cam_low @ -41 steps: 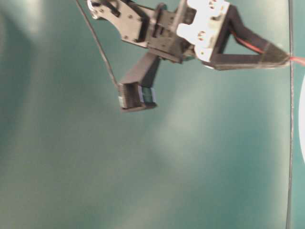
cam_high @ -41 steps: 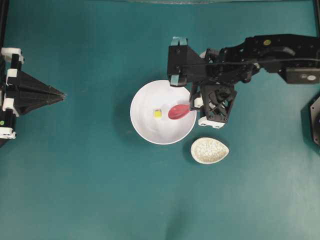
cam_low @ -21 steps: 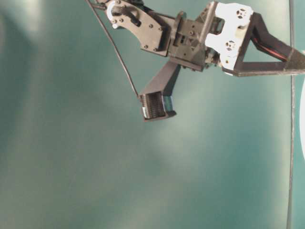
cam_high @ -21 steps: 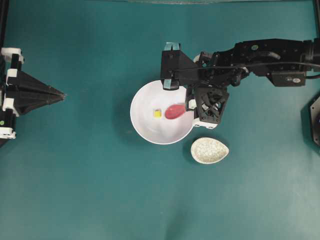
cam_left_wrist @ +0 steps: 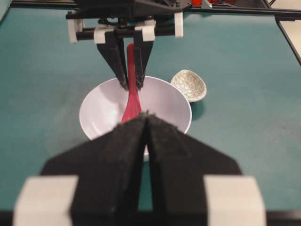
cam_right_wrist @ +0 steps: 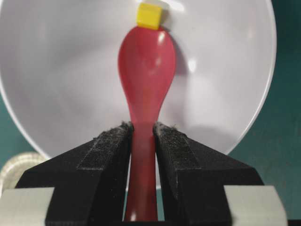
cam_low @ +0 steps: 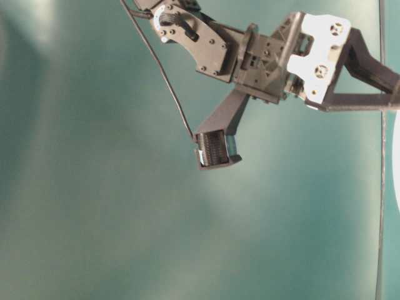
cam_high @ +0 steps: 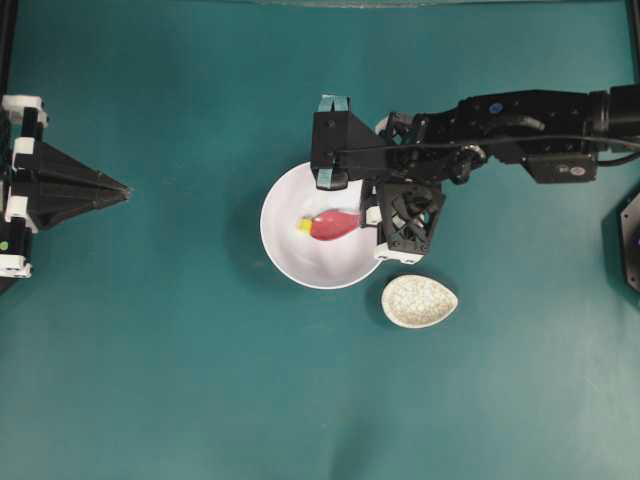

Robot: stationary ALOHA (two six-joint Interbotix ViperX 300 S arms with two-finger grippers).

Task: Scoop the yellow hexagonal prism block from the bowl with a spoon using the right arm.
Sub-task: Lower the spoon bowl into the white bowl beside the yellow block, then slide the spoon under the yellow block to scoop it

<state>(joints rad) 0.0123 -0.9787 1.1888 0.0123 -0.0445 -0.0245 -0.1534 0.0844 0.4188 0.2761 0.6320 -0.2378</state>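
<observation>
The teal table surface (cam_high: 200, 380) carries a large round plain white bowl (cam_high: 290, 265), and just beside the bowl's lower right rim, a small speckled beige teardrop-shaped dish (cam_high: 419, 301), which holds nothing. The white bowl contains two items: the deep oval scoop of a glossy pink-red spoon (cam_right_wrist: 146, 61) and a tiny pale-yellow block (cam_right_wrist: 149, 16).

The block lies on the bowl floor, touching the far tip of the spoon's scoop. It sits well apart from the fingers of the right gripper (cam_right_wrist: 143, 141), with the whole scoop between them.

The right gripper, black with white fittings and a teal band, reaches over the bowl's right rim. Its two padded black fingers (cam_right_wrist: 108, 150) are clamped on the spoon's straight handle, one pad against each side, parted only by the handle's width.

The left gripper (cam_left_wrist: 147, 117) rests at the table's left edge, pointing toward the bowl. Its fingers are pressed together at the tips and grasp nothing.
</observation>
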